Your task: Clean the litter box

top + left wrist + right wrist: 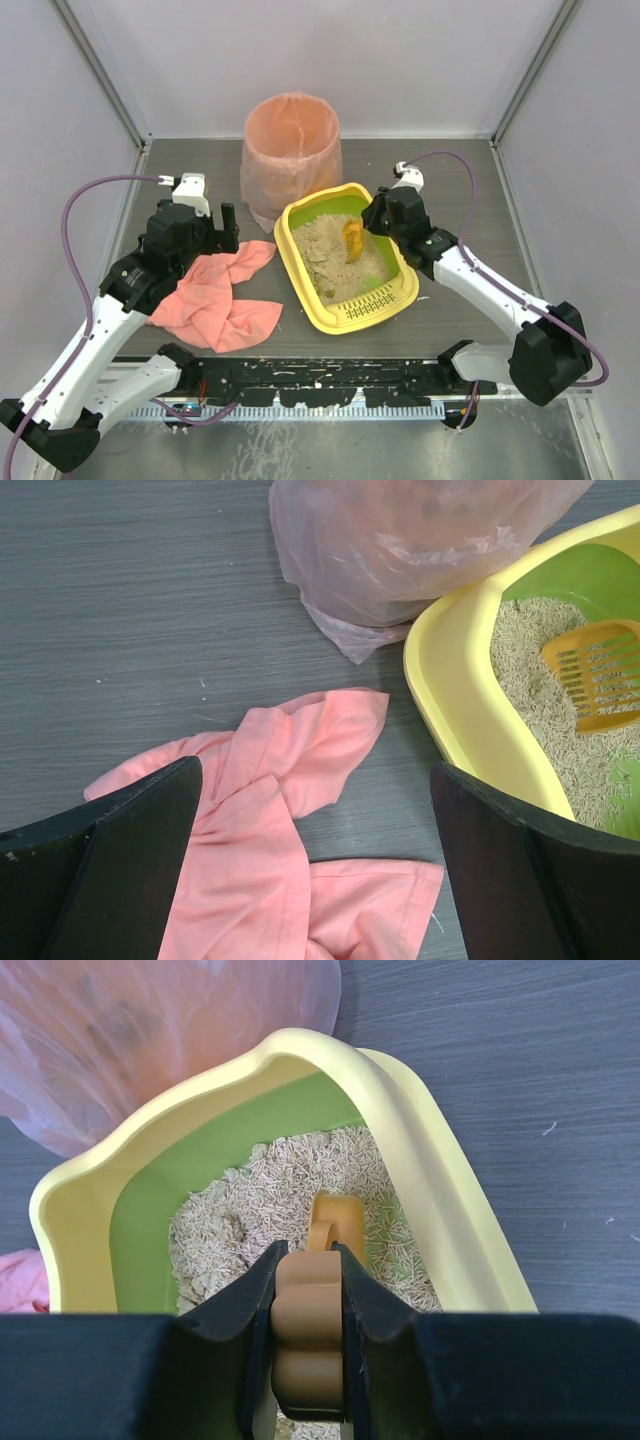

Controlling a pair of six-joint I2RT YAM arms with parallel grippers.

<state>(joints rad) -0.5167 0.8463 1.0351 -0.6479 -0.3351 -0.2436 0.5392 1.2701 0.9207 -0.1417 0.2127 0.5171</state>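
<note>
The yellow litter box lies mid-table, lime-green inside, with beige litter and a slotted grate at its near end. My right gripper hangs over the box's far right corner, shut on the handle of an orange slotted scoop. In the right wrist view the handle sits clamped between the fingers, and the scoop's head dips toward the litter inside the box's rim. My left gripper is open and empty, left of the box and above a pink cloth.
A tall round bin with a pink liner stands behind the box, touching its far left corner. The crumpled pink cloth lies on the dark table left of the box. Grey walls close in the sides and back.
</note>
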